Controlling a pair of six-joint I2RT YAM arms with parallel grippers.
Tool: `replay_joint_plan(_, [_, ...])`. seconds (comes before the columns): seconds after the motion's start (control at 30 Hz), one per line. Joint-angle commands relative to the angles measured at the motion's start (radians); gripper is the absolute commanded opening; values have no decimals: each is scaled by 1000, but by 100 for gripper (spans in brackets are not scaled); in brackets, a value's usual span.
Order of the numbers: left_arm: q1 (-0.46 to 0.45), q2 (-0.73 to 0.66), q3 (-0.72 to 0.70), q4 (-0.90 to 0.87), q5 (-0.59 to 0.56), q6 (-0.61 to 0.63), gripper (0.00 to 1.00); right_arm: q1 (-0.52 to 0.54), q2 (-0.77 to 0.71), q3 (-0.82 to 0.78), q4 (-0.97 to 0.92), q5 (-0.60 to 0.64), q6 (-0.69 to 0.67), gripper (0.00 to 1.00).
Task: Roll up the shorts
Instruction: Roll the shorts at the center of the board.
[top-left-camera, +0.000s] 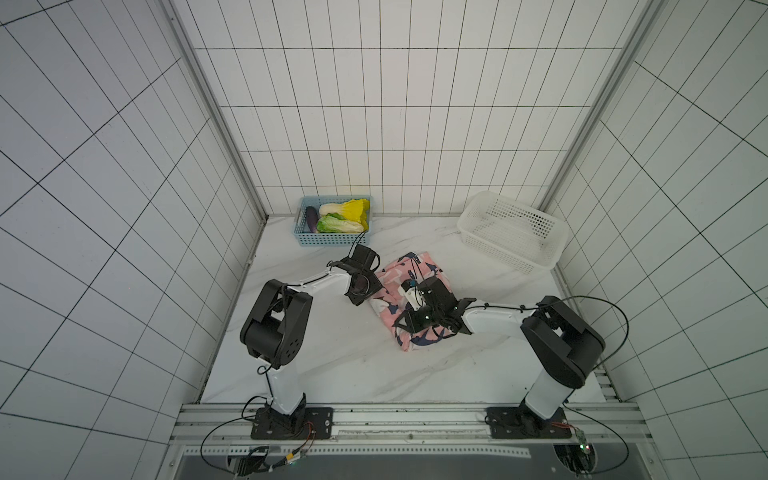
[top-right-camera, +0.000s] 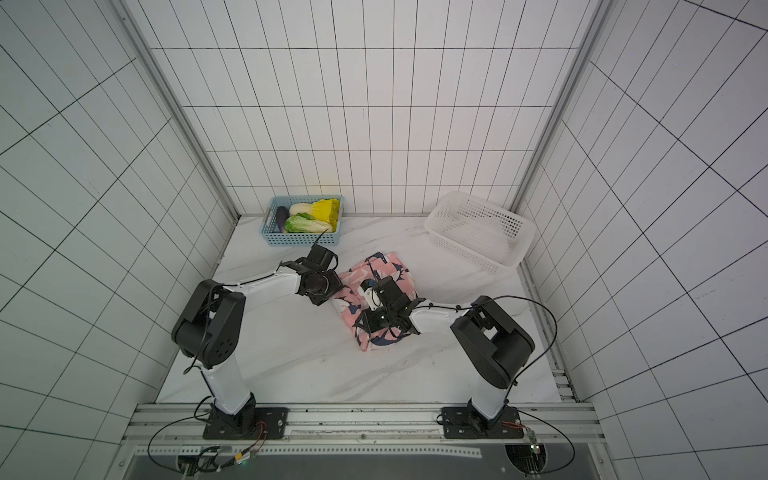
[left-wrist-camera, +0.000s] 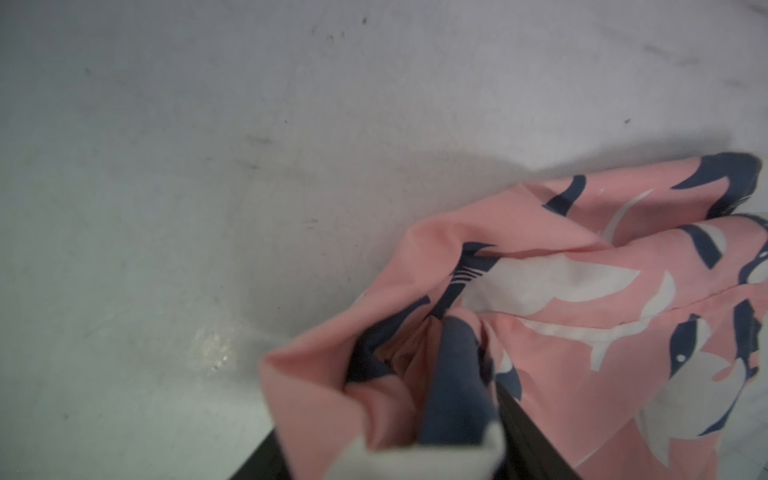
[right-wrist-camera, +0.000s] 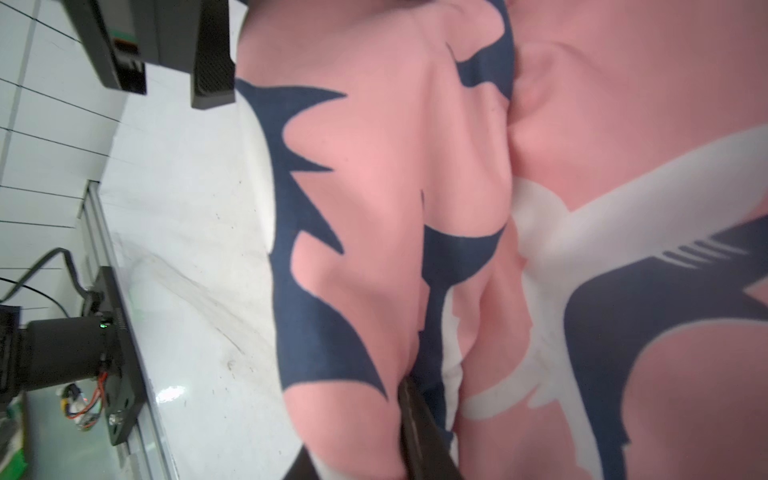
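Right arm (top-left-camera: 494, 318) overhangs shorts (top-left-camera: 390, 307); blue basket (top-left-camera: 332, 240) beyond.

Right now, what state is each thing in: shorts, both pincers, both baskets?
shorts: folded and rumpled on the table, not rolled.
left pincer: open, fabric lying across it.
right pincer: closed on a shorts fold.
blue basket: upright, holding vegetables.
white basket: upright, empty.

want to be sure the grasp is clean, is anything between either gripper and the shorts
Nothing visible does. The left gripper and right gripper are both in contact with the shorts; the blue basket and white basket stand well apart from them.
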Motion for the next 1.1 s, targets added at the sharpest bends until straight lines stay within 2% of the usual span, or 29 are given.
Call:
replay_joint_plan(0.0, [11, -116, -81, 141, -30, 55, 69, -47, 34, -92, 164, -100, 126, 22])
replay_joint_plan(0.13, [28, -258, -274, 389, 25, 72, 75, -92, 69, -141, 279, -162, 190, 23])
replay_joint_plan(0.3, [47, -304, -474, 699, 123, 33, 77, -120, 119, -169, 356, -205, 226, 23])
replay_joint_plan(0.4, [48, -257, -564, 915, 195, 13, 78, -127, 127, -169, 356, -210, 222, 24])
replay_joint_plan(0.53, [63, -116, -624, 1217, 291, -24, 78, -136, 141, -168, 359, -224, 226, 24])
replay_joint_plan(0.73, [59, 75, -563, 1375, 343, -52, 77, -145, 171, -170, 370, -253, 227, 24])
replay_joint_plan(0.83, [47, 127, -526, 1394, 351, -75, 76, -149, 183, -170, 375, -263, 228, 24])
replay_joint_plan(0.93, [35, 172, -471, 1355, 367, -87, 65, -152, 183, -173, 376, -268, 230, 25])
replay_joint_plan(1.0, [35, 200, -438, 1327, 372, -98, 49, -157, 181, -176, 375, -273, 227, 25])
replay_joint_plan(1.07, [39, 224, -421, 1332, 374, -118, 29, -161, 179, -177, 356, -275, 219, 27])
